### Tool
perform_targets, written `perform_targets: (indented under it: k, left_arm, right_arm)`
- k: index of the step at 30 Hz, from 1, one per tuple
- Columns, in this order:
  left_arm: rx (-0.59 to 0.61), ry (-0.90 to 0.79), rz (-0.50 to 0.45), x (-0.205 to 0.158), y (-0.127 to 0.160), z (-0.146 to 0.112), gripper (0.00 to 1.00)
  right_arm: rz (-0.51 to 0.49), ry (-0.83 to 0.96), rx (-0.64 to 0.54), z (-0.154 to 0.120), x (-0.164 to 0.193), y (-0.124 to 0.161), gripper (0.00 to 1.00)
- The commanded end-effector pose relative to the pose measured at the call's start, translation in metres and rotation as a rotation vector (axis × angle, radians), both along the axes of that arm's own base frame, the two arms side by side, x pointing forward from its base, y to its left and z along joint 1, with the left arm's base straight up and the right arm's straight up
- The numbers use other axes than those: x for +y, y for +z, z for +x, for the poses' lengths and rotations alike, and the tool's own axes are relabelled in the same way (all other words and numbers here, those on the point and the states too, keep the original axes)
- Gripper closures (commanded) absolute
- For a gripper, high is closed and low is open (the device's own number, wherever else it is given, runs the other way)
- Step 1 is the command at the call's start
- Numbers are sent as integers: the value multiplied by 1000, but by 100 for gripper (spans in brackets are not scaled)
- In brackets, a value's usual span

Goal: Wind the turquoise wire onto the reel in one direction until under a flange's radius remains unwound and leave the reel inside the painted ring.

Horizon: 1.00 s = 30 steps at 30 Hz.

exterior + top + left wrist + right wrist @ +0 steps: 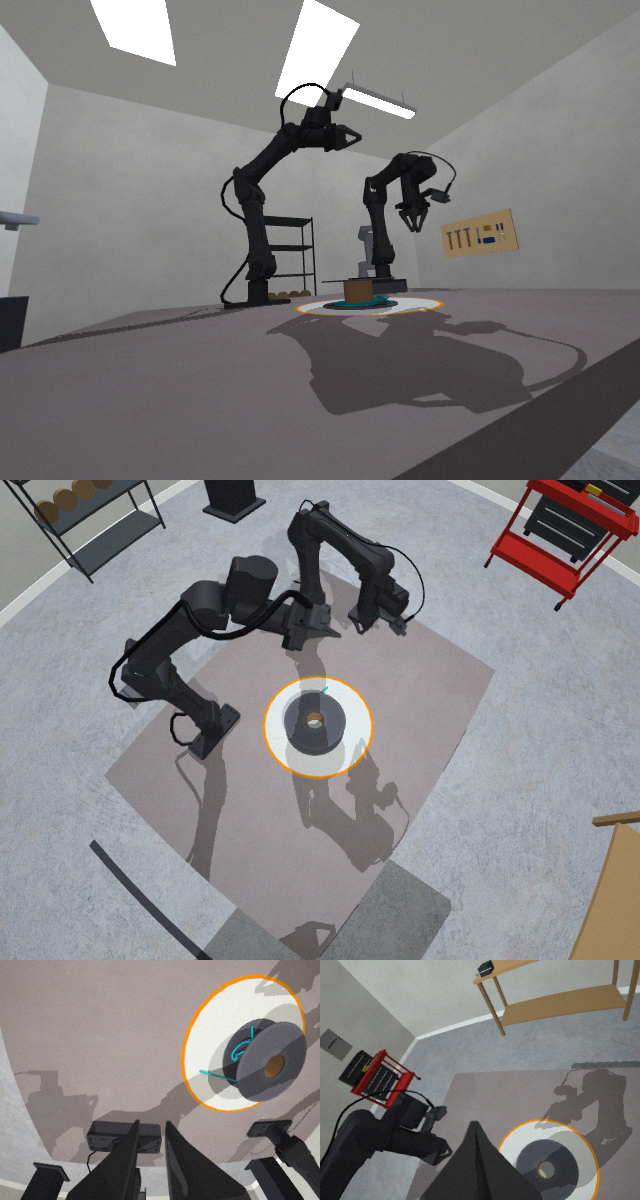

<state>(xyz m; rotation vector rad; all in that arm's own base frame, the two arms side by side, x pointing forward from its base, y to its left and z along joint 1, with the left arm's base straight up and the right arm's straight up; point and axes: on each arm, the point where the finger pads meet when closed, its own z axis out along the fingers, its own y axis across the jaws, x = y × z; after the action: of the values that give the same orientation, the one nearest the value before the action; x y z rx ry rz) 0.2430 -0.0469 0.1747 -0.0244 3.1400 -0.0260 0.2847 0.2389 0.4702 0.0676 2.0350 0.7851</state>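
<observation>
The surface (413, 686) (155, 372) (100, 1010) (490, 1095) spreads below both pairs of jaws. The painted ring (264, 726) (443, 303) (183, 1057) (545, 1120) surrounds the reel (330, 733) (358, 291) (250, 1070) (565, 1160), which lies flat and fully inside it, well apart from either pair. In the left wrist view the reel sits beyond the tips and to their right; in the right wrist view, to the right of the tips and lower in the picture.

The left jaws (360, 630) (415, 229) stand slightly open with nothing between them. The right jaws (339, 635) (359, 136) are closed on nothing, raised clear of the reel.

The turquoise wire (324, 689) (361, 303) (217, 1076) lies low between the flanges, with a slack loop and a straight piece sticking out past the rim; its count of turns cannot be told.

The step in hand seems to be moving the right arm away from the reel. If more is needed, open the right jaws before lowering, centre them over the hub, turn only in the winding direction, and lift straight out. Dragging sideways could tilt the reel or push it across the ring.

No brand, label or writing is legible.
</observation>
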Motion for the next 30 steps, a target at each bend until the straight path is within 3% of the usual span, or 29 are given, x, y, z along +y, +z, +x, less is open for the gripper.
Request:
perform_targets:
  k: [1, 2, 3, 10, 14, 17, 19, 20, 23, 28, 30]
  left_arm:
    - [-43, -7, 8, -2, 11, 7, 75]
    - [-43, -7, 8, -2, 11, 7, 75]
    - [-43, -7, 8, -2, 11, 7, 75]
    - [-43, -7, 8, -2, 11, 7, 75]
    - [-43, -7, 8, -2, 11, 7, 75]
    - [-43, -7, 8, -2, 11, 7, 75]
    - [-43, -7, 8, -2, 11, 7, 75]
    - [-43, -7, 8, -2, 11, 7, 75]
    - [-43, -7, 8, -2, 11, 7, 75]
    - [-43, -7, 8, -2, 11, 7, 75]
    - [-43, -7, 8, -2, 11, 7, 75]
  right_arm:
    - [-27, 43, -294, -21, -26, 79, 100]
    - [-27, 43, -294, -21, -26, 79, 100]
    - [-15, 50, -473, -52, -51, 132, 100]
    - [51, 24, -927, -128, -114, 253, 100]
    - [141, -34, -1173, -175, -150, 301, 100]
    - [208, -88, -1339, -198, -169, 322, 100]
    - [208, -88, -1339, -198, -169, 322, 100]
    - [229, -126, -1450, -198, -169, 322, 100]
    - [177, -93, -1381, -167, -145, 300, 100]
    - [2, 20, -1137, -87, -82, 208, 100]
    - [-66, 64, -1036, -54, -56, 158, 100]
